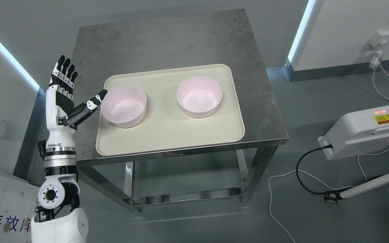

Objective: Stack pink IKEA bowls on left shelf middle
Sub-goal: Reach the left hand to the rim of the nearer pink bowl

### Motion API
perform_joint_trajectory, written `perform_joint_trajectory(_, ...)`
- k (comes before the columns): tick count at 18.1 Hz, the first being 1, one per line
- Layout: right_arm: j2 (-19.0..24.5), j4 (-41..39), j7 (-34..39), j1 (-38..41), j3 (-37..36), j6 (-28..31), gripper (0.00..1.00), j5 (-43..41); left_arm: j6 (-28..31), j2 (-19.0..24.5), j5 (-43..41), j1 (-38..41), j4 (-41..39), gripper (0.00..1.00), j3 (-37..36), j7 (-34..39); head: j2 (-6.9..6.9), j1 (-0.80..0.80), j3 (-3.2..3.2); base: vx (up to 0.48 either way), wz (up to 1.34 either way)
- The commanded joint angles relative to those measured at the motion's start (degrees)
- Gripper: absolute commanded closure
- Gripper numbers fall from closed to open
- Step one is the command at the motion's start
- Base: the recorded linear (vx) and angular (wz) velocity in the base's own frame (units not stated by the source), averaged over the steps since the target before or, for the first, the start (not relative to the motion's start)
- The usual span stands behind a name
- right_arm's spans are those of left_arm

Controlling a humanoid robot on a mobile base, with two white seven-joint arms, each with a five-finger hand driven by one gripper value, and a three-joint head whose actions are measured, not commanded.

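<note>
A single head camera looks steeply down from above and in front of the square grey steel table [167, 40], set back enough to take in its whole top, its legs and the grey floor [316, 111] to the right.

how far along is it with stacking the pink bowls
Nothing stacked yet: the left bowl and right bowl sit apart on the tray. The left hand is open beside the left bowl, thumb at its rim, holding nothing. Grasping, lifting and nesting all remain.
</note>
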Motion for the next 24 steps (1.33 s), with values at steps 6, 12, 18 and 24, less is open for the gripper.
perform_joint_trajectory(6,-1.0,-1.0,0.0,0.0,-0.3,0.0,0.00,-0.1,-0.2,7.1,-0.2,-3.5,2.2,0.00,-2.5,-11.4,0.00,0.00,0.00,-0.005,0.00)
perform_joint_trajectory(12,-1.0,-1.0,0.0,0.0,-0.3,0.0,0.00,-0.1,1.1,21.0,-2.6,-17.4,14.2,0.02,-8.2,-32.5,0.00,0.00,0.00,0.000,0.00)
perform_joint_trajectory(18,-1.0,-1.0,0.0,0.0,-0.3,0.0,0.00,-0.1,2.7,24.7,-8.7,-24.3,25.4,0.02,-13.4,-34.7,0.00,0.00,0.00,0.000,0.00)
perform_joint_trajectory(24,-1.0,-1.0,0.0,0.0,-0.3,0.0,0.00,-0.1,4.4,24.6,-9.9,-21.9,26.1,0.11,-16.2,-35.3,0.00,0.00,0.00,0.000,0.00)
